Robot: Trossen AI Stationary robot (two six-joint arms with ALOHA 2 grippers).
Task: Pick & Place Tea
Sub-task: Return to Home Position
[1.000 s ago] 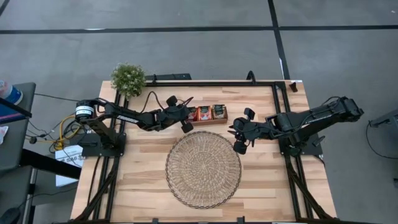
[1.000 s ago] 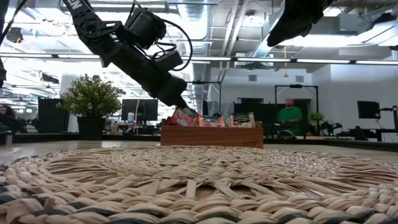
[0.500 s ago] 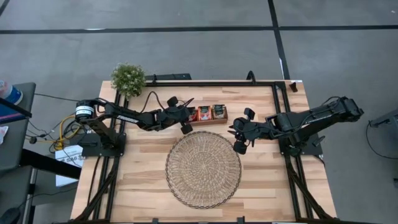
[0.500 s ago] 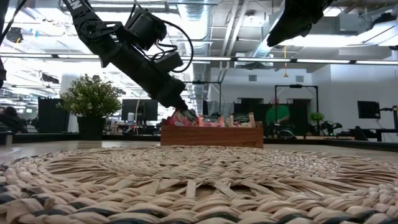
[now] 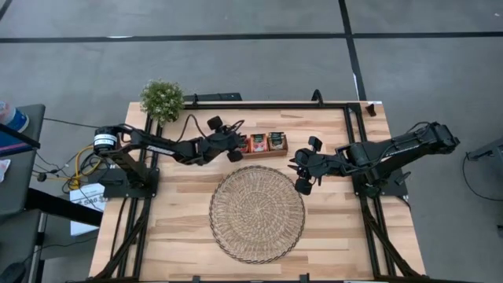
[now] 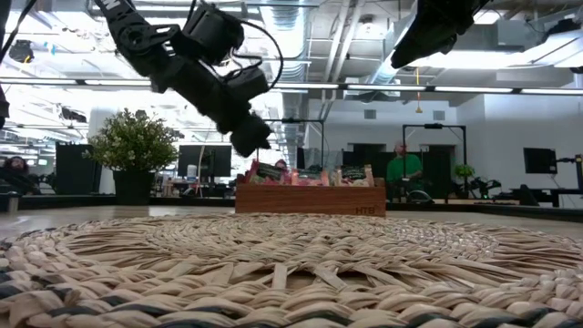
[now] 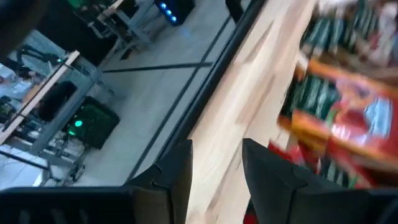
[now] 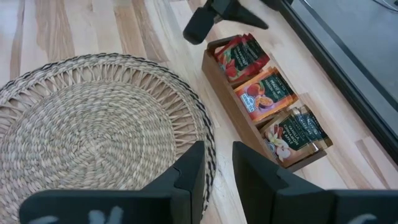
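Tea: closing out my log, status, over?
Left tool open, empty, raised beside tray end. Right tool open, empty, near mat. Tea in all three compartments. Nothing blocking.

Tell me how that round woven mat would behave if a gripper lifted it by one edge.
The woven mat looks thin with an open, lacy rim, so it would probably sag rather than stay flat. Straw-like fibre suggests it is light for its width. It lies flat on the table, so a push would likely slide it, not roll it.
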